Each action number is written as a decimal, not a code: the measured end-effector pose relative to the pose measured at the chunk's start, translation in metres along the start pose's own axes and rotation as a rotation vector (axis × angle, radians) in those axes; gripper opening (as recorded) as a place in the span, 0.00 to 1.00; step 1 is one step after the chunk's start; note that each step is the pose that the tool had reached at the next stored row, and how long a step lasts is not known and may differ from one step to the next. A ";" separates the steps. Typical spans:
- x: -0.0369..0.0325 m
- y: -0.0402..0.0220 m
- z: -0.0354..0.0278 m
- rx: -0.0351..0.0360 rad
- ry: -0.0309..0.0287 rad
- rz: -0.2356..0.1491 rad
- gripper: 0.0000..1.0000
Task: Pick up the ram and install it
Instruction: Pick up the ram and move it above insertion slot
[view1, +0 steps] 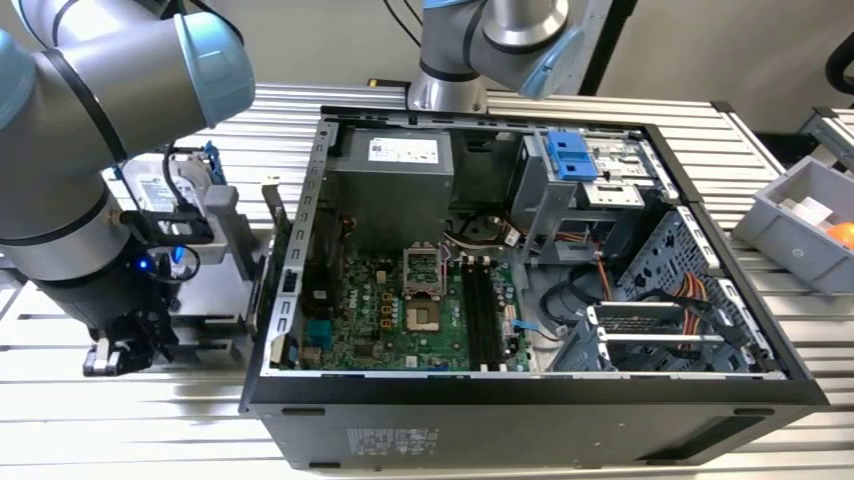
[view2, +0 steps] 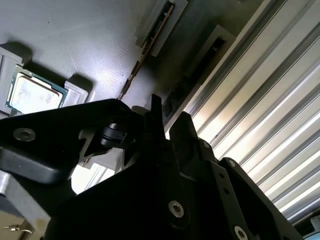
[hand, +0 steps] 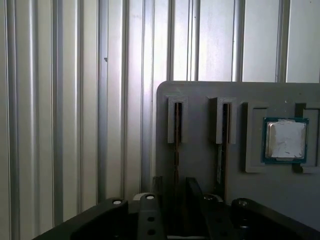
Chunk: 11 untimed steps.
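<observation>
where your arm reaches low at the exterior view's left, beside the open computer case (view1: 534, 420), the gripper (view1: 118, 355) hangs just above the grey tray (view1: 220, 300) on the ribbed metal table (view1: 134, 430).

in the first wrist view the ram (hand: 176, 150) stands on its thin edge in a narrow slot of that tray. it is the slot farther from the processor chip (hand: 285, 140), and the stick runs straight toward the gripper. your two black fingers (hand: 156, 200) sit one on each side of the stick's near end, so the ram lies in line between them. the jaws are narrowly parted, and a sliver of space shows on either side of the stick.

a second stick (hand: 222, 150) stands on edge in the neighbouring slot, between the ram and the chip, just outside the finger on that side.

the second wrist view agrees: the ram (view2: 145, 55) is a thin line leading from its slot to the fingertips (view2: 156, 112), which stand slightly apart.

the ram is on the tray, well apart from the green board (view1: 400, 310) inside the case.
</observation>
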<state>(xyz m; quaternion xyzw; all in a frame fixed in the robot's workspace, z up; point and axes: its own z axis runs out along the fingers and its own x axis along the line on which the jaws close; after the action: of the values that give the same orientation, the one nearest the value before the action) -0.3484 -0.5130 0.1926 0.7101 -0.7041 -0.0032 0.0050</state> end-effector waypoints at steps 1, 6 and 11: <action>0.0000 0.0000 0.0000 0.0001 0.0001 0.000 0.00; 0.0000 0.0000 0.0000 0.0000 0.0006 0.000 0.00; 0.0000 0.0000 0.0000 0.0000 0.0014 0.000 0.00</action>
<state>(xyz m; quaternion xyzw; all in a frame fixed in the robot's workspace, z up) -0.3484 -0.5131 0.1926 0.7101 -0.7041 -0.0027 0.0055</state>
